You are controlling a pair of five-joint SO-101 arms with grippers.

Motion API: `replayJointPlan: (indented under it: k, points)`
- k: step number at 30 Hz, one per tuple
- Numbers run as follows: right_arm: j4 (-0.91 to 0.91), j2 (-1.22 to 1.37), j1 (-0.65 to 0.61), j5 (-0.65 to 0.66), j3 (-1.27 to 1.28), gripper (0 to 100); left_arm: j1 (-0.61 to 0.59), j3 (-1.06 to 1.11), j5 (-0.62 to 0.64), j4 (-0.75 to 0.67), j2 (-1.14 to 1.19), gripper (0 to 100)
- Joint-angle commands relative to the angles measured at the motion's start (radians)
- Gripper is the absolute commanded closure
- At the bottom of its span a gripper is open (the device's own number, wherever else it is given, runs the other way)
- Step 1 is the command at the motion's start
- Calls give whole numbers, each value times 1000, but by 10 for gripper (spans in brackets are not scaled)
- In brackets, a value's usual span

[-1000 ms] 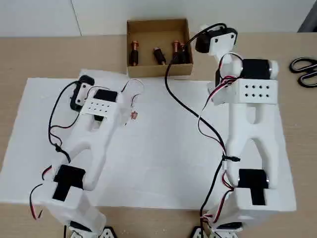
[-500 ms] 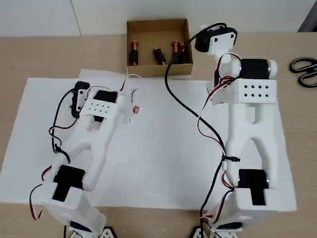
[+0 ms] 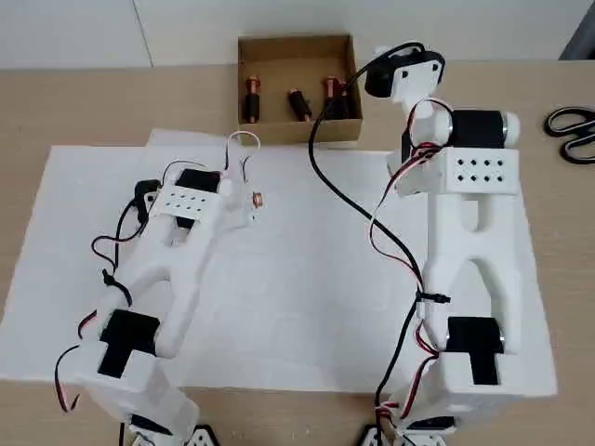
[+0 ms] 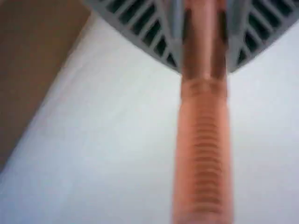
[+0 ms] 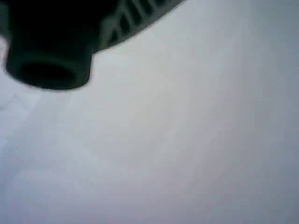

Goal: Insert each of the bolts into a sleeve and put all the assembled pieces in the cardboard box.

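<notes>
One copper-coloured bolt (image 4: 203, 140) is pinched at its upper end between the grey ribbed fingers (image 4: 140, 32) of the left gripper (image 4: 204, 60). Its threaded shaft points toward the wrist camera, over a white sheet (image 4: 93, 154). In the high view, the bolt's round end (image 3: 257, 198) shows just beyond the tip of the left gripper (image 3: 247, 202). It is above the sheet's upper left part, well short of the box.

The right gripper (image 5: 70, 32) is clamped on a black sleeve (image 5: 46, 56). The sleeve's open round end sticks out past a ribbed finger (image 5: 135, 16) and is also held over the white sheet. In the high view the right arm (image 3: 469, 232) stretches up the right side of the sheet. Its wrist camera (image 3: 404, 74) sits just beside the box's right wall, and the arm's body covers the gripper.

The cardboard box (image 3: 297, 42) sits open on the table at top centre, touching the far edge of the sheet. Four assembled pieces lie inside it, each part copper and part black: one on the left (image 3: 251, 98), one in the middle (image 3: 298, 104) and two on the right (image 3: 331, 95). A black cable (image 3: 321, 158) runs from the right wrist camera across the box's lower right corner and down over the sheet.

The white sheet (image 3: 307, 307) covers most of the wooden table (image 3: 74, 102). A pair of black-handled scissors (image 3: 572, 130) lies on the bare table at the right edge, well apart from everything else.
</notes>
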Motion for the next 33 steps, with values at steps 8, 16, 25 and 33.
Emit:
replayJointPlan:
  k: [8,16,25,33]
  points:
    - [4,-10,-24,-11,-55,995,23,-4,3,-18,-9,994]
    - [4,-10,-30,-37,-55,995,15,10,-341,-61,-8,993]
    - [4,-10,-31,-37,-55,995,11,39,-373,-61,-9,993]
    - [2,-10,-31,-37,-55,995,14,38,-358,-61,-9,992]
